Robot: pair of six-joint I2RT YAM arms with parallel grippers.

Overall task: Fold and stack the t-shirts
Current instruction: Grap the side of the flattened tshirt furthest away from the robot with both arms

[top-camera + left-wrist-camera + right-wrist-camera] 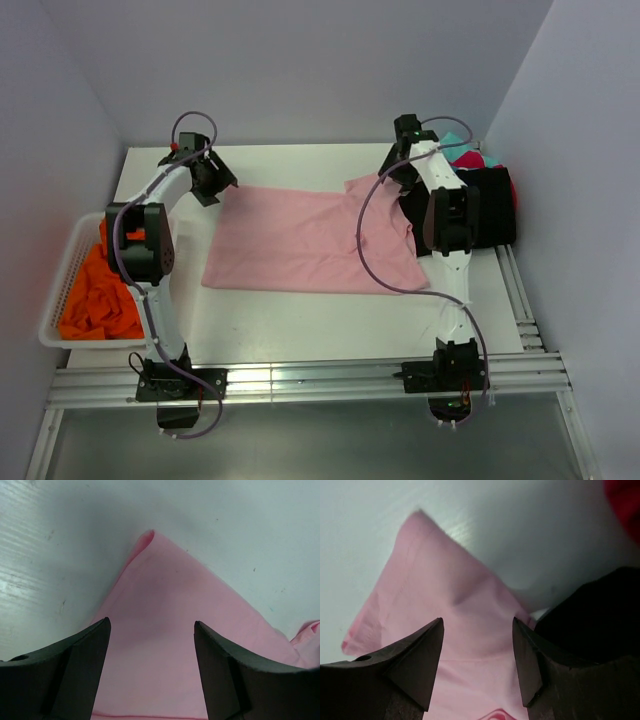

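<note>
Hovering over pink t-shirt (300, 245); left fingers (65, 680), right fingers (405, 675) parted.

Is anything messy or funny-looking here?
Nothing is broken or spilled. The orange t-shirts are crumpled in the white basket on the left, and another heap of t-shirts sits at the far right corner. The pink t-shirt lies spread out, unfolded.

Two long reaches up the frame
Left gripper (213, 182) sits upper left, right gripper (398, 172) upper right, both angled downward, jaws well parted.
</note>
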